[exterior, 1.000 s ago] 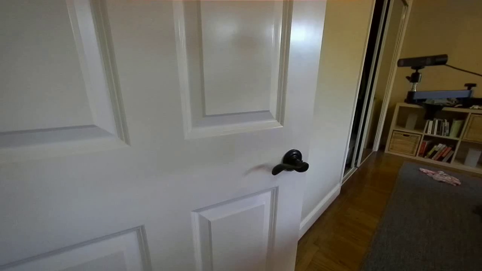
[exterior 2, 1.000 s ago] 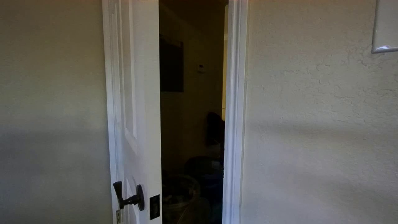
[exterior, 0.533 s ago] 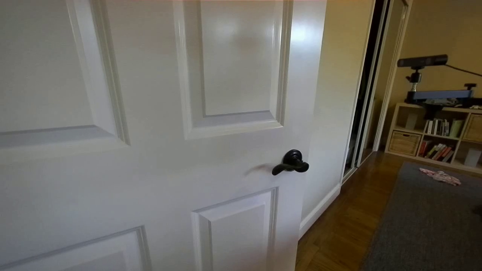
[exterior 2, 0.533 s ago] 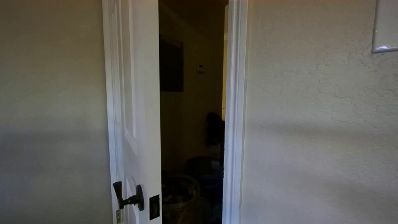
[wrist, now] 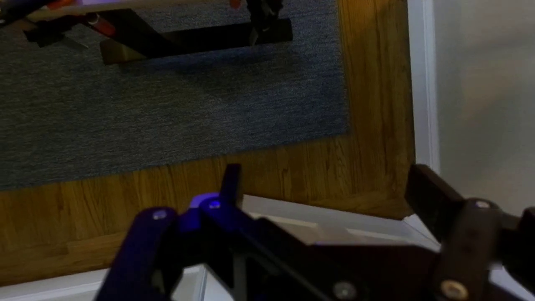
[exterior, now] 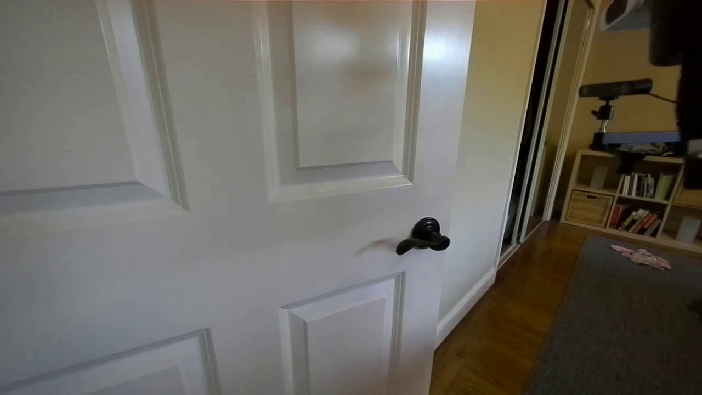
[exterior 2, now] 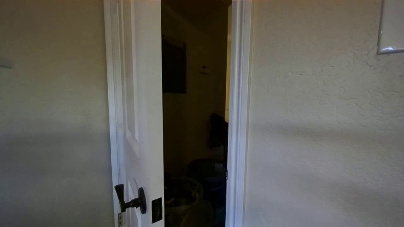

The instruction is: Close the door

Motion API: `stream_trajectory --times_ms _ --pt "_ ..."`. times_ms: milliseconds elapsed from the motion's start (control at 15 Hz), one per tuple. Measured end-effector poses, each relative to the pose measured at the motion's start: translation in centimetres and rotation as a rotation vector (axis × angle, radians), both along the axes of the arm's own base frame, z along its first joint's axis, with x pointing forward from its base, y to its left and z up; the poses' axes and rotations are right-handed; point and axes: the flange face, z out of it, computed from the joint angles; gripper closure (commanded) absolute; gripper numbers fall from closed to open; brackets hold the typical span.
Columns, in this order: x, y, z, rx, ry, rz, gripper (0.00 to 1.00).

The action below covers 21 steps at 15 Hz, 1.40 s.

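Since the earlier frame, a dark part of the robot (exterior: 677,33) has come into the upper right corner of an exterior view, while the door (exterior: 236,241) has stayed put: it stands open in both exterior views, its black lever handle (exterior: 423,237) well apart from the robot. Farther back, a shelf unit (exterior: 595,190) holds a wicker basket (exterior: 588,208), its contents hidden, in the lower left compartment, and books (exterior: 641,185) in the upper and lower compartments of the next column. Between the door's edge and the white jamb (exterior 2: 240,110), a round bin (exterior 2: 183,208) stands in the dark, its contents too dim to name. In the wrist view the hand (wrist: 325,169) has its fingers wide apart, wood floor (wrist: 292,175) between them.
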Motion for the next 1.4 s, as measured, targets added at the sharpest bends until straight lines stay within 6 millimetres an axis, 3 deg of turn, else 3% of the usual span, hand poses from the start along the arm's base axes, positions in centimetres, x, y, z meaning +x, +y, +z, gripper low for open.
stream_trajectory --times_ms 400,1000,1400 --pt "5.9 -0.1 -0.5 -0.030 -0.136 -0.136 0.00" --pt "6.5 0.1 -1.0 -0.030 -0.129 -0.130 0.00" --pt "9.5 -0.4 -2.6 -0.065 -0.208 -0.111 0.00"
